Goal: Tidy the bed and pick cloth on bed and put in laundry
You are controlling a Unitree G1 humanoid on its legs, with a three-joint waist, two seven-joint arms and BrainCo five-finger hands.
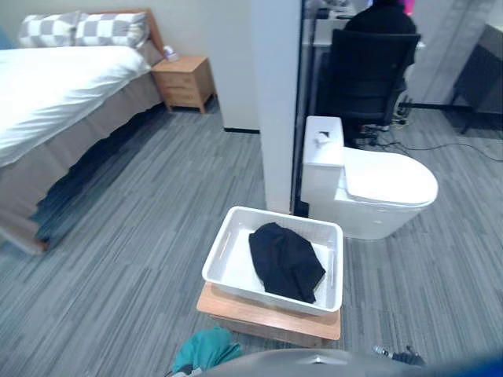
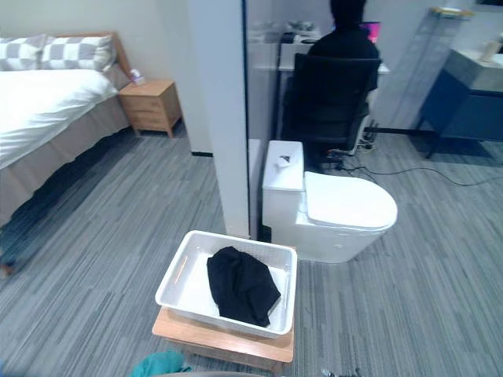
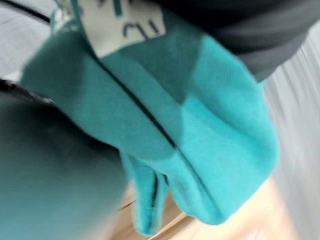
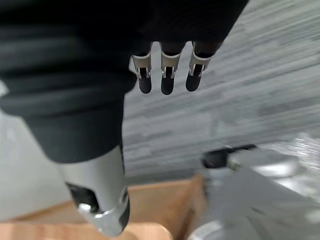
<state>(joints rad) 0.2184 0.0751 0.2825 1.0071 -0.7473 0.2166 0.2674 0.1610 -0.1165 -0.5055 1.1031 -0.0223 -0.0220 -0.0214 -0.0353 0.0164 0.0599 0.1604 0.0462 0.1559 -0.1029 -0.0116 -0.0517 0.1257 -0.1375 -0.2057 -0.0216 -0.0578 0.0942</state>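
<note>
**A:** Hands?

**B:** The right robot hand hangs released, its fingers straight, over the grey floor beside the wooden stand. The left robot hand is closed on a teal cloth, holding it.

**A:** And the cloth?

**B:** The teal one is bunched, with a dark seam and a white label, at the near edge, left of the stand. A black cloth lies crumpled in the white basket on the stand. The bed is far left, under a white cover.
</note>
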